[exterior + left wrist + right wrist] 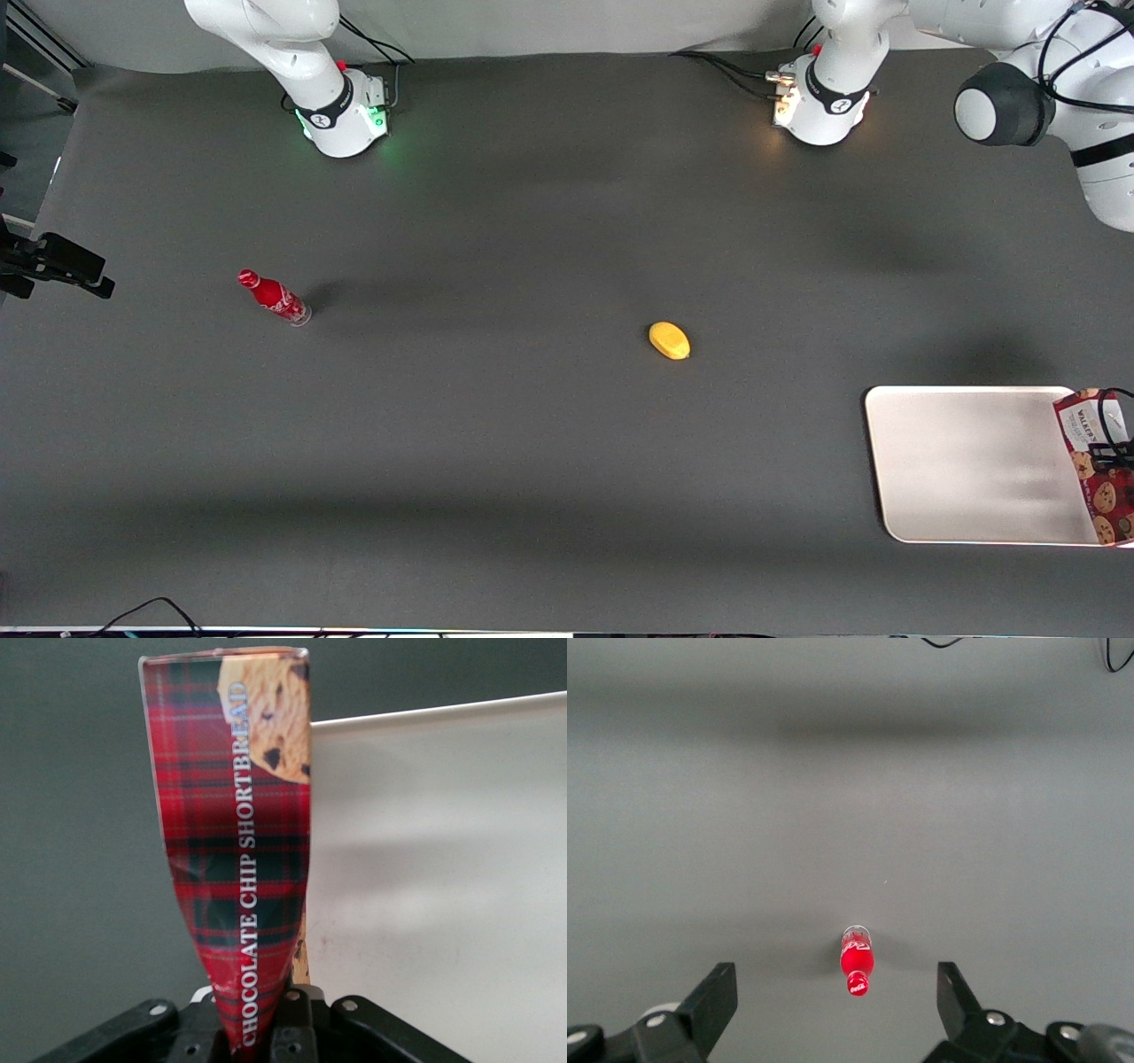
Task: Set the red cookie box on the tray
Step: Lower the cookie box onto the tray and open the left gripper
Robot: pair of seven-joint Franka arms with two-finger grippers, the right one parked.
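Over the tray's (443, 868) edge, gripper (261, 1028) clamped on red cookie box (235, 842), box tilted

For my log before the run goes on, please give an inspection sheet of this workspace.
Surface: dark grey table.
Job's things: red cookie box held over the edge of the tray, not yet set down.
Clutter: small red bottle toward the parked arm's end; yellow object mid-table.
Hand: shut on the box, at the tray's edge.
Cables: black ones at both arm bases.
Surroundings: black device at the table edge.
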